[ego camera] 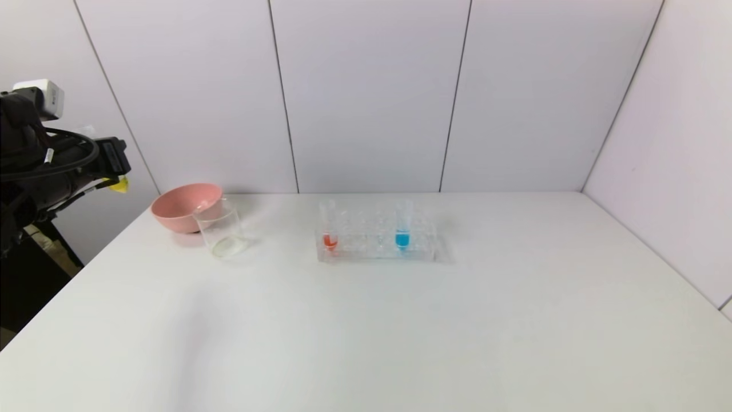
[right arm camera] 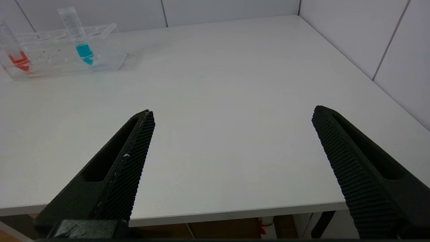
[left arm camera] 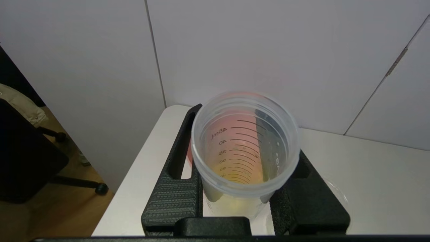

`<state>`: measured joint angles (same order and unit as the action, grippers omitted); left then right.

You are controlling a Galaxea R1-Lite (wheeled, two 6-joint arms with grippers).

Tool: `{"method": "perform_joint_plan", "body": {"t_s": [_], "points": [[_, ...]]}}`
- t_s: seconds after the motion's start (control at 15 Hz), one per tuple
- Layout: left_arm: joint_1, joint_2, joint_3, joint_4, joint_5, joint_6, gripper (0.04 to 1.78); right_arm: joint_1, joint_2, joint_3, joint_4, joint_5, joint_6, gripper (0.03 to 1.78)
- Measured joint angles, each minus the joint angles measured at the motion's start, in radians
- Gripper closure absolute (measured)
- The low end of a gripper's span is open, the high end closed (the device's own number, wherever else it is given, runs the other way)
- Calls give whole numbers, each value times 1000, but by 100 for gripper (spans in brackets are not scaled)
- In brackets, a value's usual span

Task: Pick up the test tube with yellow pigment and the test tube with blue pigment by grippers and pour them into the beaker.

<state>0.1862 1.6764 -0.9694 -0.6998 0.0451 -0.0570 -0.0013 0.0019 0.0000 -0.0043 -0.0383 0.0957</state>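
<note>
My left gripper hangs at the far left, above the table's left edge and left of the beaker. It is shut on the test tube with yellow pigment, whose yellow end shows below the fingers. In the left wrist view I look into the tube's open mouth, held between the black fingers, with yellow liquid low inside. The test tube with blue pigment stands upright in the clear rack; it also shows as the blue tube. My right gripper is open and empty over the table's near edge.
A pink bowl sits just behind and left of the beaker. A tube with red-orange liquid stands at the rack's left end. White wall panels close the back and right sides. The table is bare in front of the rack.
</note>
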Motion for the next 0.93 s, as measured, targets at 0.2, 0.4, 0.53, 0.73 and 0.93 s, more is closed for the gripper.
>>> {"method": "perform_joint_plan", "body": {"t_s": [0.2,0.4,0.53,0.73,0.93], "points": [[0,1,-15,7,-72,10,127,0,0,0,0,0,0,10],[0,6,-18,26,-134,23,127,0,0,0,0,0,0,10],[0,10,-19,28,-146,28,127,0,0,0,0,0,0,10],[4,12,-66,103,-152,75,127,0,0,0,0,0,0,10],[49,3,-147,287,-255,190,127,0,0,0,0,0,0,10]]}}
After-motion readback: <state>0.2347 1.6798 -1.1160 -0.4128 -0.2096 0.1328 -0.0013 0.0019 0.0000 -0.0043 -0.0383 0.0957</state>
